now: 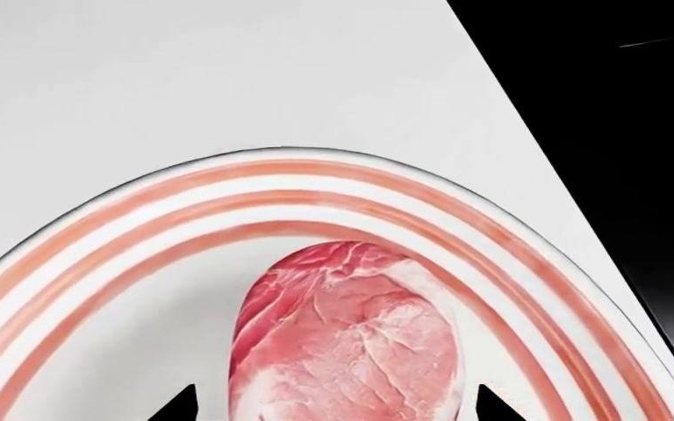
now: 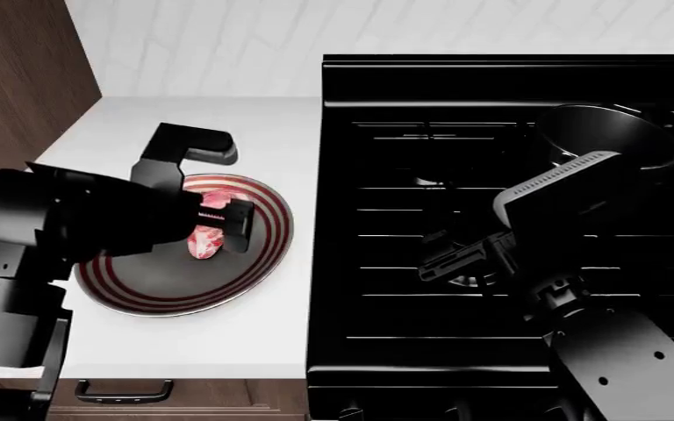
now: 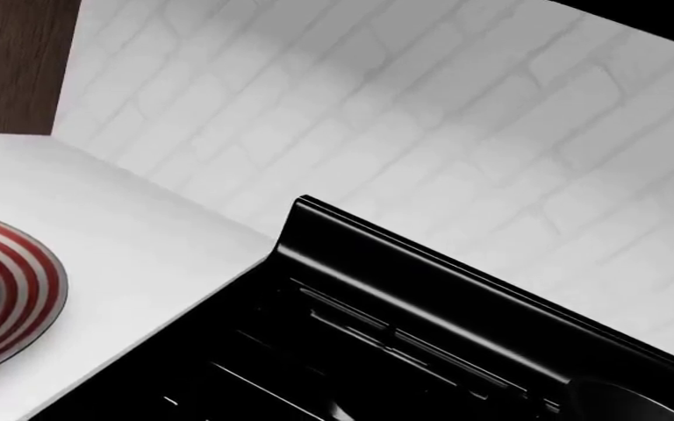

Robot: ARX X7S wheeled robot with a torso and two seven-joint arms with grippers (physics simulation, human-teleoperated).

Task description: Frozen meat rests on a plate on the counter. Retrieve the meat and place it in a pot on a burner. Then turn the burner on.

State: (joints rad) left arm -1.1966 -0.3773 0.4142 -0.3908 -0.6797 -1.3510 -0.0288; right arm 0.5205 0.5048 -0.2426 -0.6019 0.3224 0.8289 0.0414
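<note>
Meat to tool: the meat [image 1: 349, 338] lies right between the two dark fingertips [image 1: 182, 405] of the left tool [image 2: 222, 221], one tip on each flank, dead ahead along the tool's reach.
Long axis: in the left wrist view the slab runs lengthwise away from the tool, so the tips bracket its narrow width, and that is the pinch to go for.
Left tool state: spread apart, a sliver of plate showing either side of the meat; contact I cannot confirm.
Where the meat sits: flat on the plate [image 2: 138, 294], toward the side nearer the stove, the plate on the white tabletop [image 2: 255, 342].
Nearer arm: the left, by a long way; the right arm [image 2: 548, 202] hangs over the black stove top [image 2: 431, 96], well apart from the plate.
Right tool state: cannot tell, its tips are not visible in any view.
Destination: the pot [image 2: 618, 132] stands on a far right burner, partly behind the right arm.
In the way: that right arm, I judge, sits across the carry path to the pot.
</note>
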